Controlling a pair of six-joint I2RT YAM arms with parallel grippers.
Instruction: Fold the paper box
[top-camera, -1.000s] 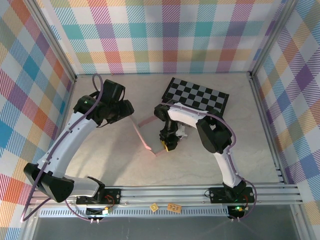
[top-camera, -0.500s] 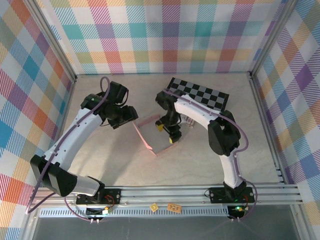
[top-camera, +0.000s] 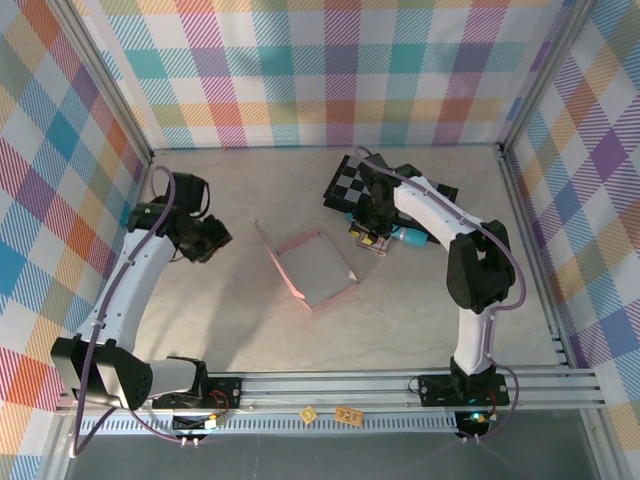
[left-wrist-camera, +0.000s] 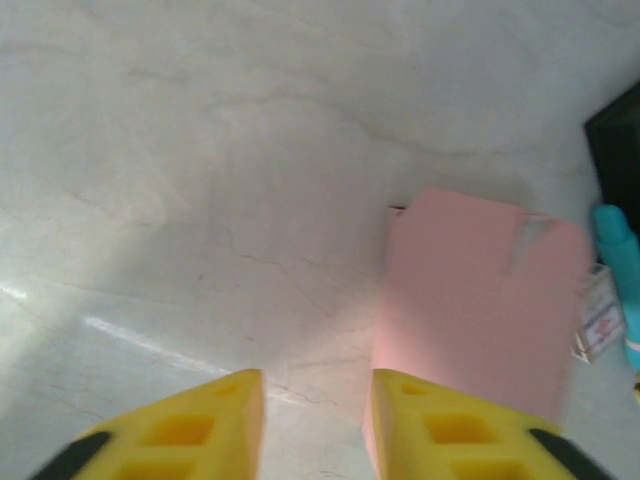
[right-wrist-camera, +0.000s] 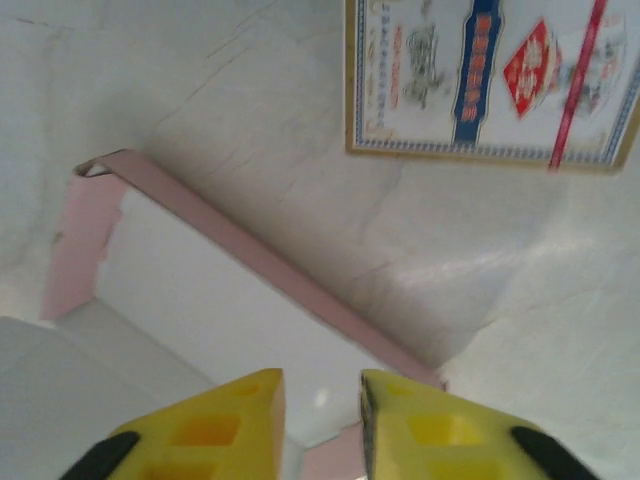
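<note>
Top view: paper box (top-camera: 312, 268) sits mid-table, walls partly raised, open on top. The left gripper (top-camera: 212, 238) is well apart on its left. The right gripper (top-camera: 372, 232) is near the checkered board (top-camera: 400, 188).

Left wrist: jaws narrowly parted, nothing between them. The pink box (left-wrist-camera: 480, 310) lies ahead on the right.

Right wrist: jaws narrowly parted and empty, over the box's pink wall (right-wrist-camera: 82, 240). A printed card pack (right-wrist-camera: 490, 75) lies beyond.

The overhead camera sits high over the near edge and looks down on the whole surface (top-camera: 250, 330). The left wrist camera looks past the left end effector (left-wrist-camera: 315, 385), low over the surface, toward the paper box (left-wrist-camera: 480, 310). The right wrist camera peers past the right end effector (right-wrist-camera: 320, 385), closer still, at the paper box's rim. All three views share that box.
</note>
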